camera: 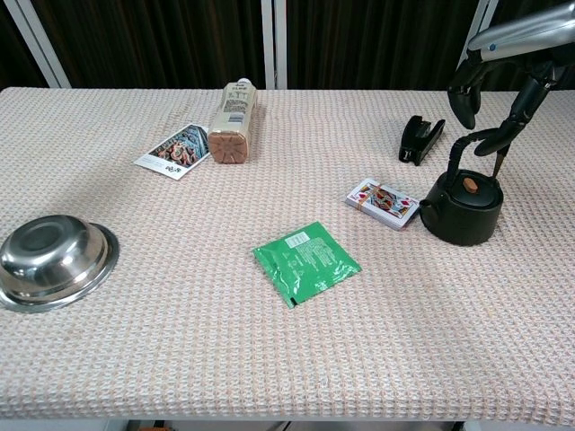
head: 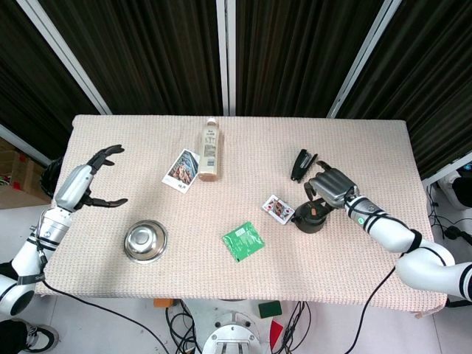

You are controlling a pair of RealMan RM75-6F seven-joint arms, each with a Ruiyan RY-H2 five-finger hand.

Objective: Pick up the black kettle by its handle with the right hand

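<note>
The black kettle (head: 309, 218) (camera: 463, 212) stands upright on the right half of the table, its arched handle (camera: 480, 139) raised. My right hand (head: 331, 185) (camera: 499, 79) hovers just over the handle with its fingers (camera: 465, 88) spread and curved downward. The thumb lies close beside the handle's top; I cannot tell whether it touches. Nothing is gripped. My left hand (head: 91, 181) floats open above the table's left edge, seen only in the head view.
A deck of playing cards (camera: 384, 203) lies right beside the kettle's left side and a black stapler (camera: 420, 139) behind it. Further left are a green packet (camera: 305, 261), a lying bottle (camera: 232, 123), a photo card (camera: 176, 150) and a steel bowl (camera: 52, 258).
</note>
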